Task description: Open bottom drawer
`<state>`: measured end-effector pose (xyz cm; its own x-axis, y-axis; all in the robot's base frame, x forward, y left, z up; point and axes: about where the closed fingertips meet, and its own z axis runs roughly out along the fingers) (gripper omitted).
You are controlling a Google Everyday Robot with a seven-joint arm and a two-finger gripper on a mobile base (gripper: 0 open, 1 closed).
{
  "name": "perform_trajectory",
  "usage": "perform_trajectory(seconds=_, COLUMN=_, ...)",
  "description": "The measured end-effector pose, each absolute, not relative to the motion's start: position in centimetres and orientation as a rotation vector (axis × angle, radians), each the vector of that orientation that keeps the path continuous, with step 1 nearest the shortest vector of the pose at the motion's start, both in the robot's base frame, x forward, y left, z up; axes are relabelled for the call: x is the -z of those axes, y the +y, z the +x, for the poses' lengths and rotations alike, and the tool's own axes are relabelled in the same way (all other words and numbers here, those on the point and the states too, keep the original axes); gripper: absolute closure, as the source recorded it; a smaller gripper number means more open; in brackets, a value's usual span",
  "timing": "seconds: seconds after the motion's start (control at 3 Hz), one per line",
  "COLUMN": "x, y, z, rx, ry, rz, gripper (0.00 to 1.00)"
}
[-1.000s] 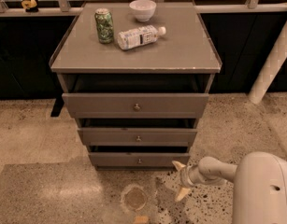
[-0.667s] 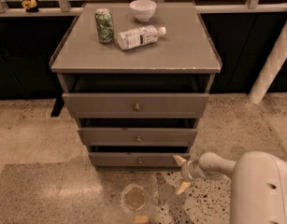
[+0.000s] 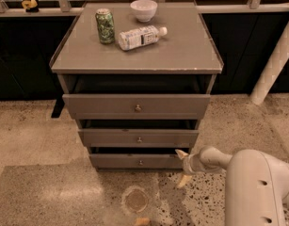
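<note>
At R end of bottom drawer [image 3: 120,161], gripper [image 3: 182,167] low, fingers [image 3: 181,153] apart

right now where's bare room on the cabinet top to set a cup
Bare: front strip and right side of the grey cabinet top, past the clear bottle. Crowded: back-left to centre, green can and white bowl. The tool hangs open by the grey bottom drawer, right end.

Single camera, high, tilted down at cabinet [image 3: 177,51] front; hand [image 3: 182,167] lower right.

Dim warm light from above, black shadow in drawer gaps, pale jaws lit beside bottom drawer [image 3: 137,161].
</note>
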<state>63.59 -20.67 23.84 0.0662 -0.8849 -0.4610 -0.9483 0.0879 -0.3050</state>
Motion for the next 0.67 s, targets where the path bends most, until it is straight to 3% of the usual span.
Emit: perform_trajectory(seconds=0.67, x=-19.7, y=-23.0, z=66.7, rx=-0.031, ry=1.907, rz=-1.697, gripper=0.00)
